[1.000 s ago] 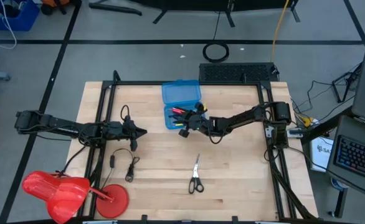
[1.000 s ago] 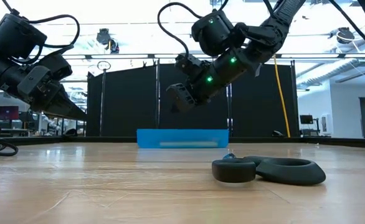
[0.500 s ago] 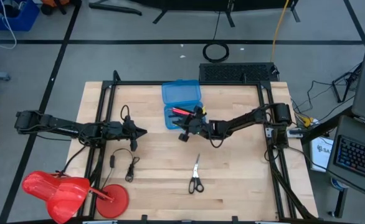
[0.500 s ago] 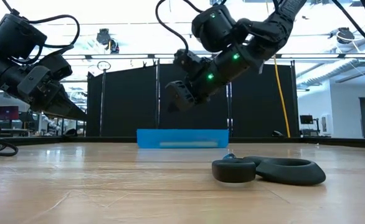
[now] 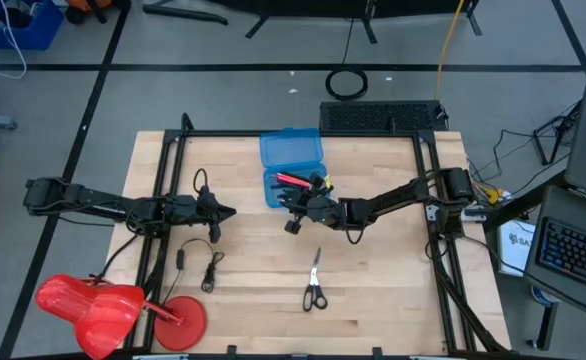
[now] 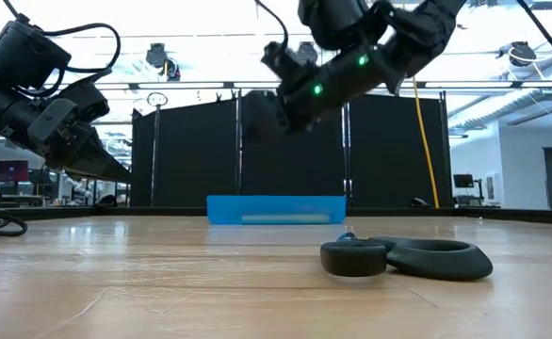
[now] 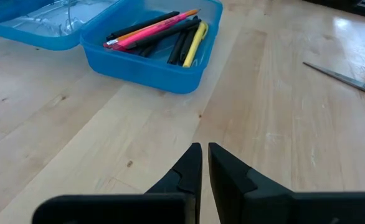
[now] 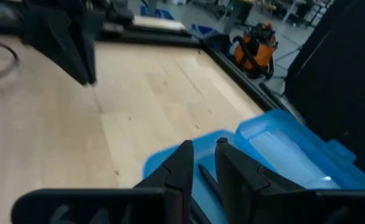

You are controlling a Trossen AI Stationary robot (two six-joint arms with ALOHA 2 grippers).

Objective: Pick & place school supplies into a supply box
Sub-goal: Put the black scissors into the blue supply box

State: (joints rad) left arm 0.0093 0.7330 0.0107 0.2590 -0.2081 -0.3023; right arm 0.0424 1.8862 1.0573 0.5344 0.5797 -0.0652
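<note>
The bright blue supply box (image 5: 290, 170) lies open near the table's far edge, its lid (image 7: 39, 18) flat beside the tray (image 7: 151, 68). Several pens (image 7: 164, 31) in black, pink, orange and yellow lie in the tray. The steel scissors (image 5: 315, 285) rest flat on the table nearer the near edge; their black handles (image 6: 408, 258) show in the low view. My right gripper (image 5: 294, 222) hovers high, just near-side of the box, narrowly open and empty (image 8: 202, 152). My left gripper (image 5: 228, 212) waits left of the box, shut and empty (image 7: 201, 152).
A thin black cable with a plug (image 5: 208, 265) lies on the table's left part. Red plastic things (image 5: 103, 305) sit at the near left corner. Bare wood stretches between the box and the scissors and to the right of them.
My right gripper has drawn back from over the box tray toward the table's near edge and has risen. The box, the pens and the scissors have stayed where they were.
</note>
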